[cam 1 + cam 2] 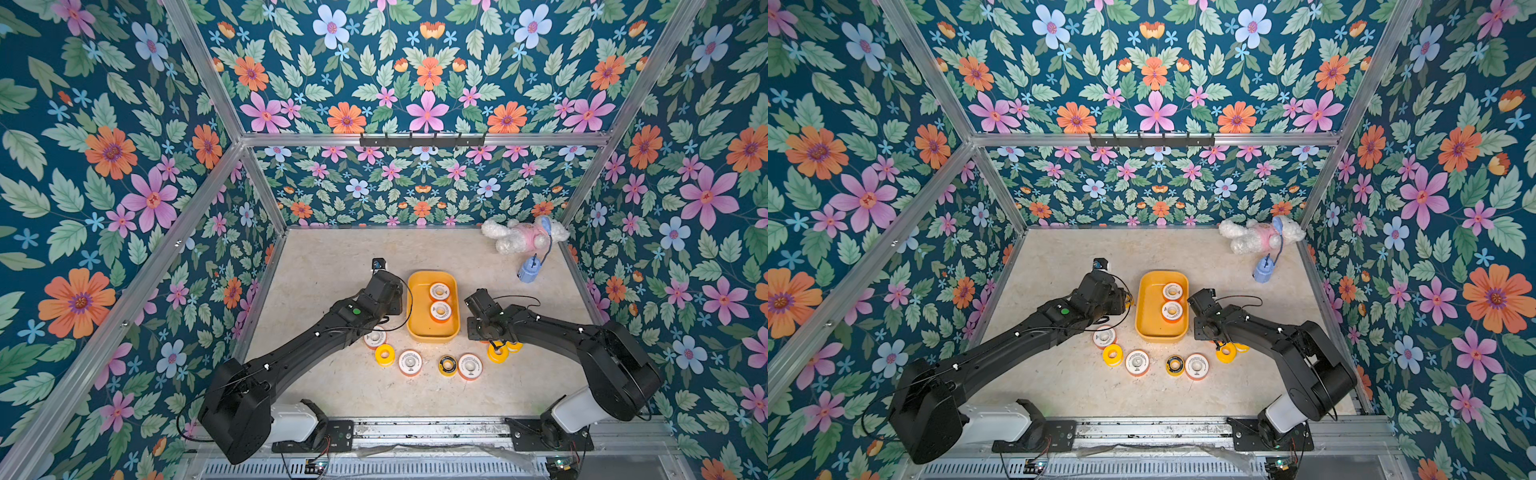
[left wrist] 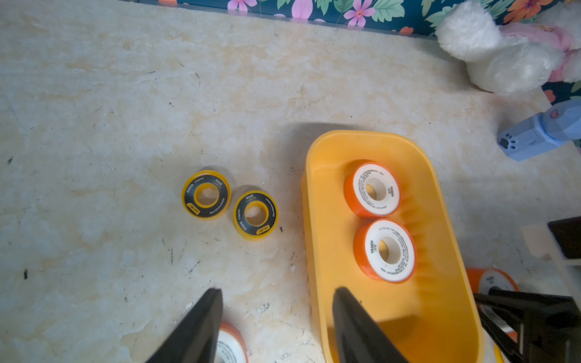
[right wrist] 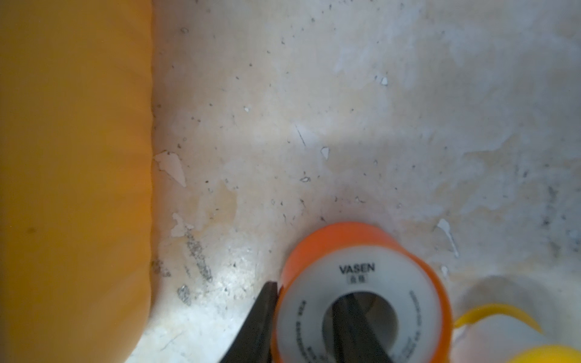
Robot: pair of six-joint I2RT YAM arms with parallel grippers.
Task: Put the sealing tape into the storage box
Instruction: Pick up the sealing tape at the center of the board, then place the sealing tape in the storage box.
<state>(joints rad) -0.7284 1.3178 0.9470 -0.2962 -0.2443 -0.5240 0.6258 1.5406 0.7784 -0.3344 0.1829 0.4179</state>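
Floral walls (image 1: 428, 83) around pale marbled bench (image 1: 332, 257). Yellow storage box (image 1: 432, 337) mid-bench, two white-faced sealing tape spools (image 1: 439, 291) lying flat inside. Left pincer (image 2: 278, 290) released, empty, one finger over bench, other over box. Right pincer (image 3: 305, 294) beside box, astride orange-rimmed spool (image 3: 355, 248): one finger against rim, other in hole; clamped or not, cannot tell. Other spools (image 1: 410, 362) loose on bench near box.

Floral-papered walls (image 1: 428, 62) surround a scuffed beige floor (image 1: 332, 257)
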